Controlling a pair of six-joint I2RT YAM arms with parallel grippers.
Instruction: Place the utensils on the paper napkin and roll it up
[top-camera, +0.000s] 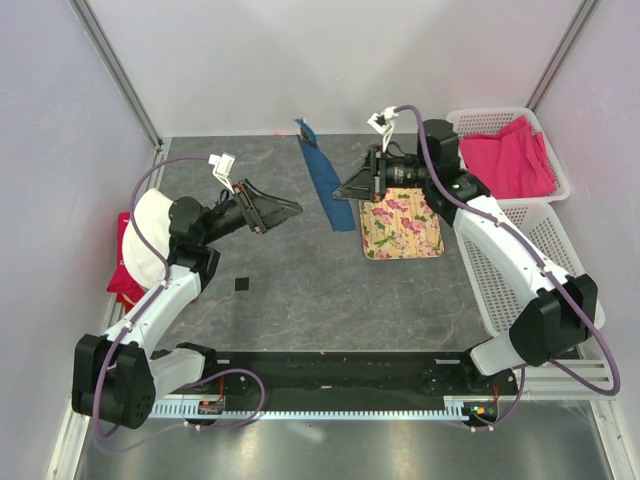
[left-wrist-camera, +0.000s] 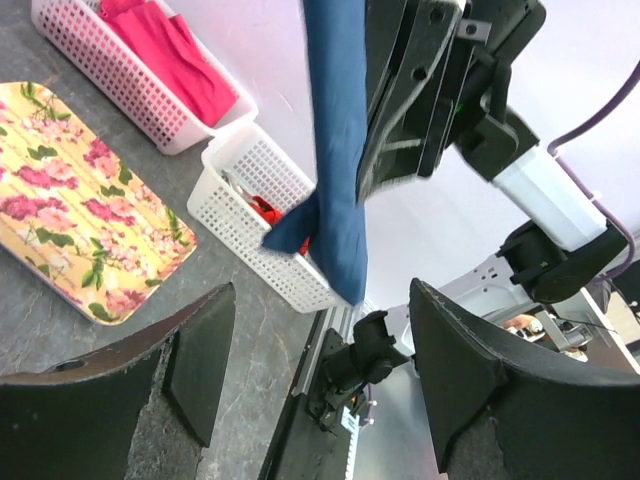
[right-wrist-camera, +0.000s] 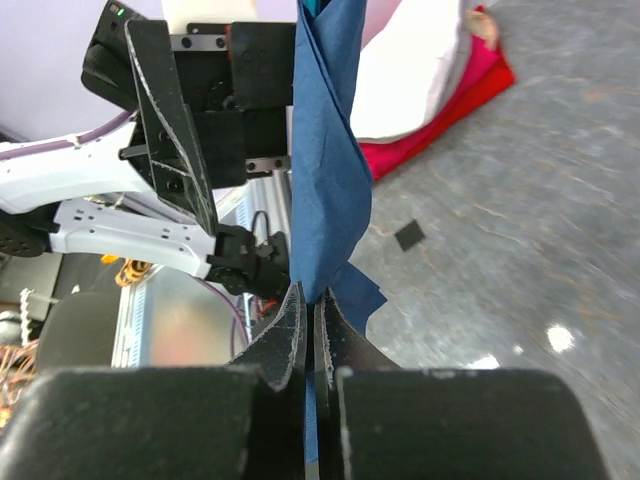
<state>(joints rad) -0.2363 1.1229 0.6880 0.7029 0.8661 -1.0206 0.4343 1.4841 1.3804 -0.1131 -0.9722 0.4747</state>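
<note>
A dark-blue paper napkin (top-camera: 325, 180) hangs as a long folded strip above the table. My right gripper (top-camera: 347, 189) is shut on it; in the right wrist view the jaws (right-wrist-camera: 310, 300) pinch its edge and the napkin (right-wrist-camera: 325, 170) stretches away from them. My left gripper (top-camera: 291, 209) is open and empty, a little left of the napkin and apart from it. In the left wrist view the napkin (left-wrist-camera: 335, 150) hangs ahead of the open gripper (left-wrist-camera: 320, 330). Something bright blue shows at the napkin's far end.
A floral mat (top-camera: 402, 228) lies under the right arm; it also shows in the left wrist view (left-wrist-camera: 70, 200). Two white baskets stand at the right: the far basket (top-camera: 560, 170) holds pink cloth, the near basket (top-camera: 530, 270) something red. Red and white cloths (top-camera: 135, 250) lie at the left. A small black square (top-camera: 241, 285) lies on the table.
</note>
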